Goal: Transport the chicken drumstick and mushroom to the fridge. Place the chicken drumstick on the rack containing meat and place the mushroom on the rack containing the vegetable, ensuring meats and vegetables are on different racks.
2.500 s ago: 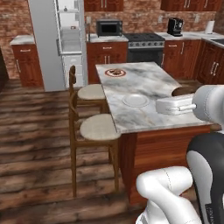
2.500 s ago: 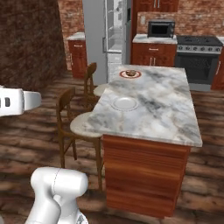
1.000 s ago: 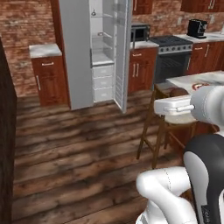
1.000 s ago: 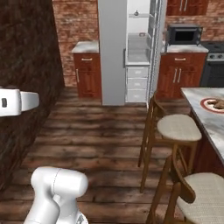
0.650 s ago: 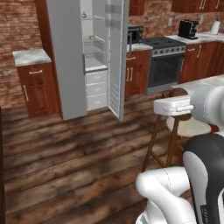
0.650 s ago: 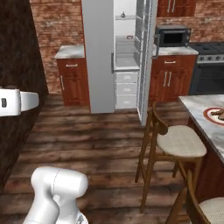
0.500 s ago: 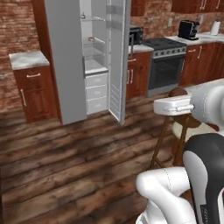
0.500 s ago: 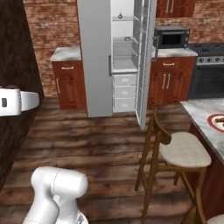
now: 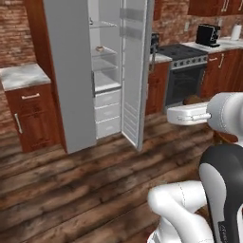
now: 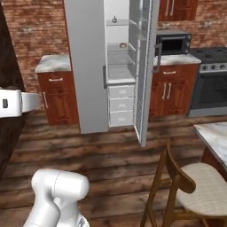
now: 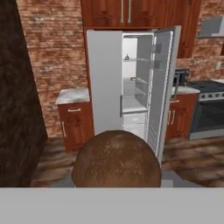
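The hand is carrying a rounded, matte brown lump [image 11: 116, 159] with a finely mottled, domed top. The lump is covering the finger tips in the hand view, so the grip is read from it hanging aloft right before the camera. I cannot tell whether it is the chicken drumstick or the mushroom. Well ahead, the fridge [image 9: 71, 95] is standing as a tall, plain light-grey slab, its full-height door [image 9: 135, 71] swinging open to the right and showing a pale interior. Thin clear glass shelves [image 10: 119, 53] are sitting above three white drawers [image 9: 107, 114]. One small item [image 10: 123, 45] is lying on a middle shelf and one dark item [image 10: 114, 19] on the top shelf, both too small to name. Bare dark wooden plank floor [image 9: 71, 185] is lying between the robot and the fridge. A wooden stool [image 10: 186, 186] with a pale woven seat is standing beside the marble desk [image 10: 217, 137]. One black microwave [image 10: 173, 43] and one dark stove [image 9: 182, 71] are standing to the right of the fridge against red brick.
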{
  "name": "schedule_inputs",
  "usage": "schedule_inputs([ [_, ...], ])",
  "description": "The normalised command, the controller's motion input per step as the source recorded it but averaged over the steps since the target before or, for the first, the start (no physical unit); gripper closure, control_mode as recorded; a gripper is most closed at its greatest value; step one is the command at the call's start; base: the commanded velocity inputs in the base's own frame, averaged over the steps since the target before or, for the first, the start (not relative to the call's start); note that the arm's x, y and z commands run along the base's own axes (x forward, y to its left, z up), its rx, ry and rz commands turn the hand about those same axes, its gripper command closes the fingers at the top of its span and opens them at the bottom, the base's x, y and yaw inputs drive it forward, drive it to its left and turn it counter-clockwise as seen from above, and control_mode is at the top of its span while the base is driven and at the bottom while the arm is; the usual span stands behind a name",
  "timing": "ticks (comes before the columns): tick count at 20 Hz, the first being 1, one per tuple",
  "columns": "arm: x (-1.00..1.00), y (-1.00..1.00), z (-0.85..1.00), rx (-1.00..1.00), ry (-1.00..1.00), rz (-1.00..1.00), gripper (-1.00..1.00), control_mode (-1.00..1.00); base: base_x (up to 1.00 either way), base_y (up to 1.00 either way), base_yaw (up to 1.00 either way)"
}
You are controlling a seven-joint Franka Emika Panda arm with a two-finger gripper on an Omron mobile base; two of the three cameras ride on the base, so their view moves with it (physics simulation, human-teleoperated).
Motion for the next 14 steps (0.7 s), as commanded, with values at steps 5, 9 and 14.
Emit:
schedule_inputs([
  [5,0.0,0.0,0.0,0.0,0.0,0.0,1.0,1.0,1.0,0.24,-0.15],
  [9,0.0,0.0,0.0,0.0,0.0,0.0,1.0,1.0,1.0,0.21,-0.15],
  [14,0.0,0.0,0.0,0.0,0.0,0.0,1.0,1.0,1.0,0.15,-0.17],
])
